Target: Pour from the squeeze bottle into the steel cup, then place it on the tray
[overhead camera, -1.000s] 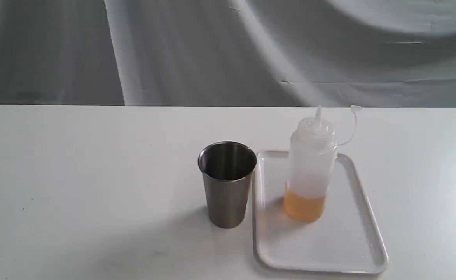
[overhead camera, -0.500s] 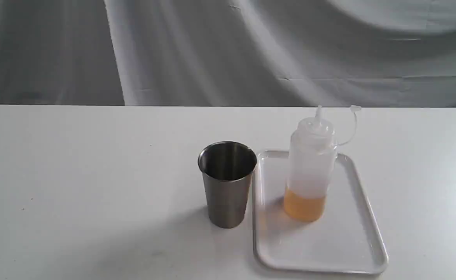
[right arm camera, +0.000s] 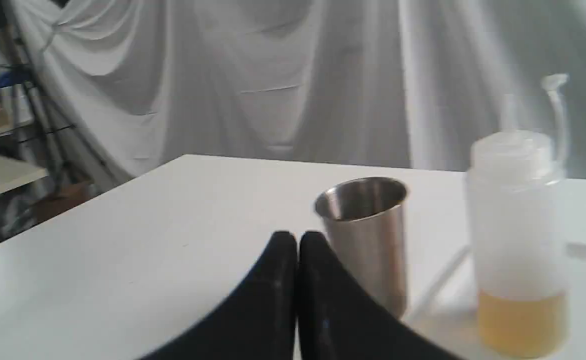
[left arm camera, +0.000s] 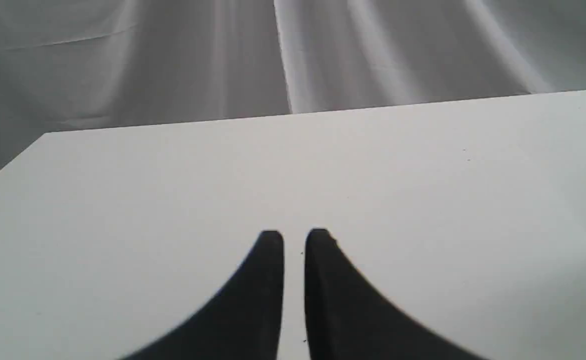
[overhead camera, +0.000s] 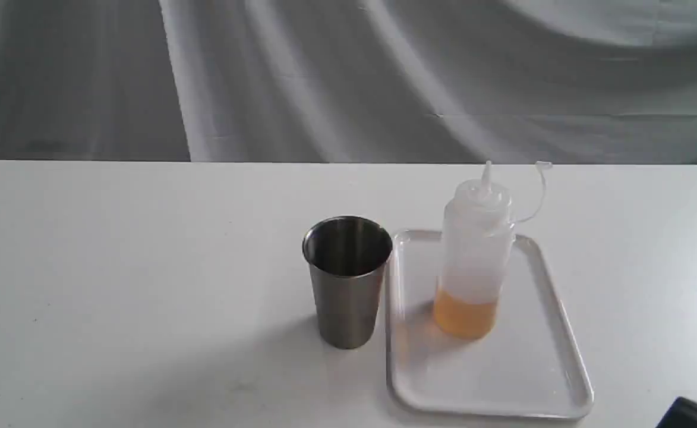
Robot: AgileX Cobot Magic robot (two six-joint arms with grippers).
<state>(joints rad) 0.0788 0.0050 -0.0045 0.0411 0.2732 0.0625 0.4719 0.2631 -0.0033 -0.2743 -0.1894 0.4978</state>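
The squeeze bottle (overhead camera: 476, 255) stands upright on the white tray (overhead camera: 502, 380), with amber liquid low in it and its cap off on the strap. The steel cup (overhead camera: 347, 285) stands upright on the table, just left of the tray's rim. My right gripper (right arm camera: 297, 235) is shut and empty; in its wrist view the steel cup (right arm camera: 367, 240) and the squeeze bottle (right arm camera: 517, 225) lie a short way beyond it. A dark piece of the right arm (overhead camera: 690, 413) shows at the exterior view's bottom right corner. My left gripper (left arm camera: 294, 235) hovers over bare table, fingers nearly together, holding nothing.
The white table (overhead camera: 146, 267) stretches wide to the left of the cup. A grey draped cloth (overhead camera: 348, 77) hangs behind its far edge. In the right wrist view another table and a stand (right arm camera: 3, 150) sit off the table's left side.
A dark piece of the right arm has come into the bottom right corner of the exterior view. Bottle, cup and tray have not moved.
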